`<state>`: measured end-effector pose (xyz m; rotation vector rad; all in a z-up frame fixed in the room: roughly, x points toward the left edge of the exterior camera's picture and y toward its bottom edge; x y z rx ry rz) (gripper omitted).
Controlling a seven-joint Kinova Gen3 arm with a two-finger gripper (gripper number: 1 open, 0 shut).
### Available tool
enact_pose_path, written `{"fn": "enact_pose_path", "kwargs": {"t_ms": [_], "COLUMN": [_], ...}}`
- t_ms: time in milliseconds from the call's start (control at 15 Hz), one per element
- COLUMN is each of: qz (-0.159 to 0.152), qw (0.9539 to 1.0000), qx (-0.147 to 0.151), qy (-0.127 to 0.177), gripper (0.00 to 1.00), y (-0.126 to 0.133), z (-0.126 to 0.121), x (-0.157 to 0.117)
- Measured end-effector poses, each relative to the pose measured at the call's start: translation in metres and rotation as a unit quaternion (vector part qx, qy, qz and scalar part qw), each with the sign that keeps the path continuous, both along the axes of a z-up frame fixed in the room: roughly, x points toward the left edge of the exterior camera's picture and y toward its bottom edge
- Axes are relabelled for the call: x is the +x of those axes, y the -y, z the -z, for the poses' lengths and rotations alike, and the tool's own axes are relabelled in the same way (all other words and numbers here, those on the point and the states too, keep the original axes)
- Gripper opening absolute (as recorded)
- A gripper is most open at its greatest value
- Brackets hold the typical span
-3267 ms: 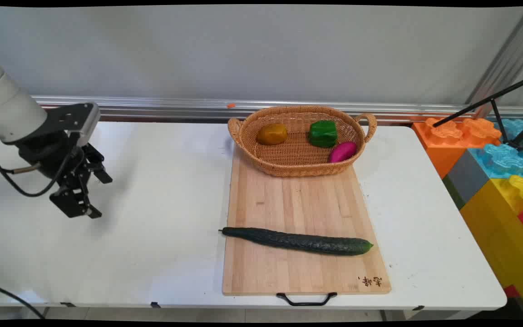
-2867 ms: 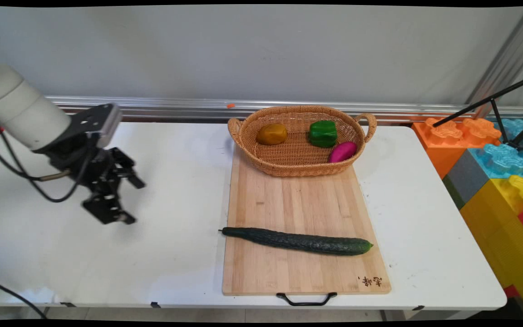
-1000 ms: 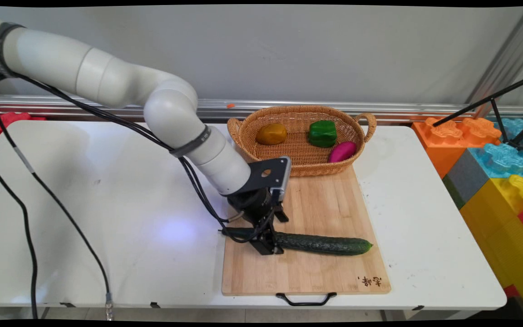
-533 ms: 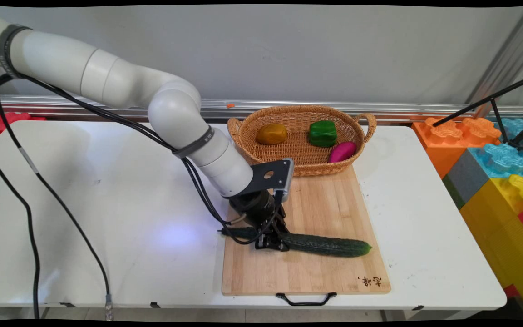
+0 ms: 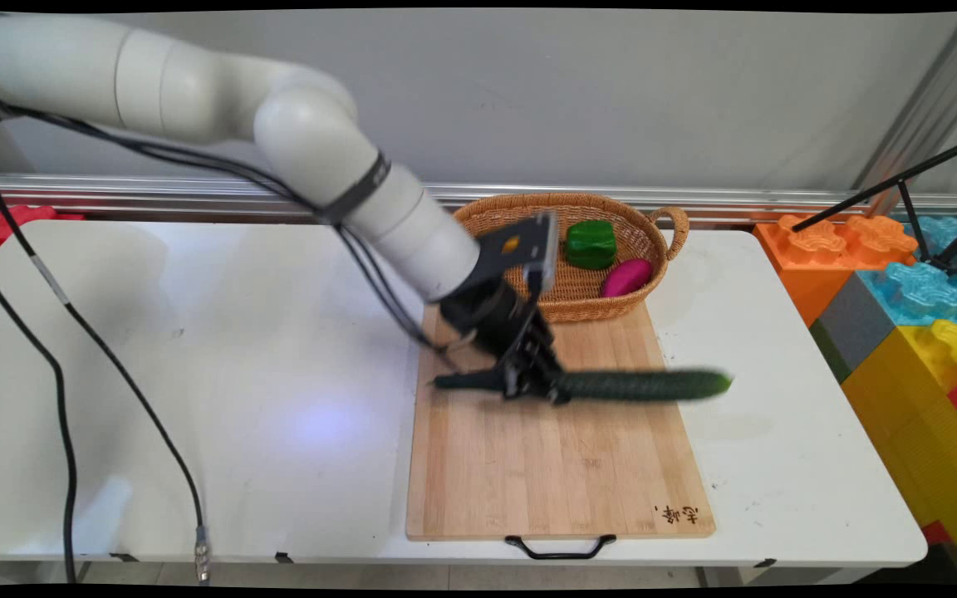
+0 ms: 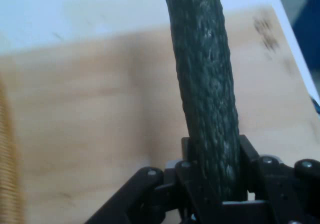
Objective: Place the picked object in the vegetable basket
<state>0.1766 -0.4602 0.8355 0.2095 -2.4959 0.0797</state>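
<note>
Above the wooden cutting board (image 5: 545,465), black pincer (image 5: 538,384) is clamped round a long, bumpy dark-green cucumber (image 5: 636,384), held level & clear of the board, approx. a third along from its thin stem end. Behind: oval wicker basket (image 5: 611,301) w/ green bell pepper (image 5: 591,243) & magenta egg-shaped veg (image 5: 626,277). White worktop (image 5: 196,349) under all.

One camera stands above the table's (image 5: 196,349) near side, looking down across it toward the wall. The other rides the hand, very close, looking along the gripper (image 6: 215,184). Both take in the cucumber (image 5: 636,384) and cutting board (image 5: 553,465).
</note>
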Motion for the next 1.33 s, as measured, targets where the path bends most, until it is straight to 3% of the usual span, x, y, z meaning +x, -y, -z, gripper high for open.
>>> {"fn": "enact_pose_path", "kwargs": {"t_ms": [200, 533, 867, 1333], "qz": [-0.025, -0.079, -0.168, -0.282], "qw": [0.9991, 0.9931, 0.9793, 0.9543], "qx": [-0.020, -0.060, -0.080, -0.038], "qy": [-0.027, -0.063, -0.081, -0.092], "gripper": [0.00, 0.00, 0.00, 0.00], "y": [0.023, 0.072, 0.128, 0.159], "z": [-0.022, -0.046, -0.039, 0.012], "x": [-0.001, 0.006, 0.026, 0.039]}}
